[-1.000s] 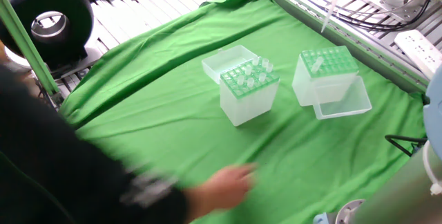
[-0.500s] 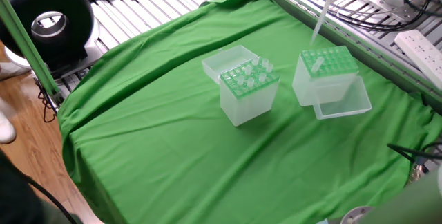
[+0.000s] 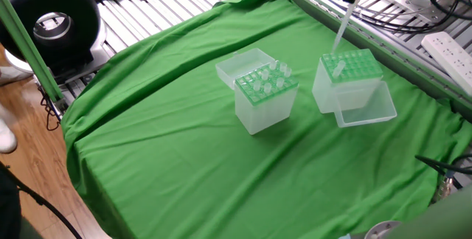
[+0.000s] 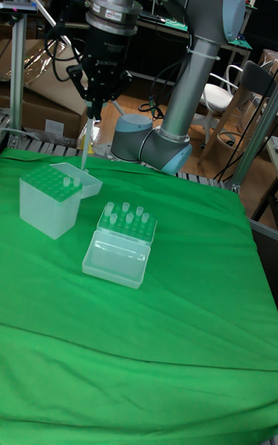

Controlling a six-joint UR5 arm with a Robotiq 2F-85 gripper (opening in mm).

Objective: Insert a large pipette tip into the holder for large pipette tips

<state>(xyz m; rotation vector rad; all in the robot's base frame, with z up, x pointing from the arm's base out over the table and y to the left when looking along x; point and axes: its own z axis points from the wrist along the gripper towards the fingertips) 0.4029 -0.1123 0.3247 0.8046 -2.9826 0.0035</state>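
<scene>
My jaws [image 4: 92,116] grip the tip [image 4: 85,145] upright, hanging just above the holder [image 4: 50,199] near the desk's back edge

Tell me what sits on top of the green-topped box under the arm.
Two tips stand in the green-topped box; the gripper holds another tip above it. The box's inside is unclear.

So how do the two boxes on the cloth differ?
The holder has two tips standing in its green grid; the other box has many clear tips sticking up. The holder sits under the gripper with its tip; the other box stands apart. Both are translucent, with lids open.
</scene>
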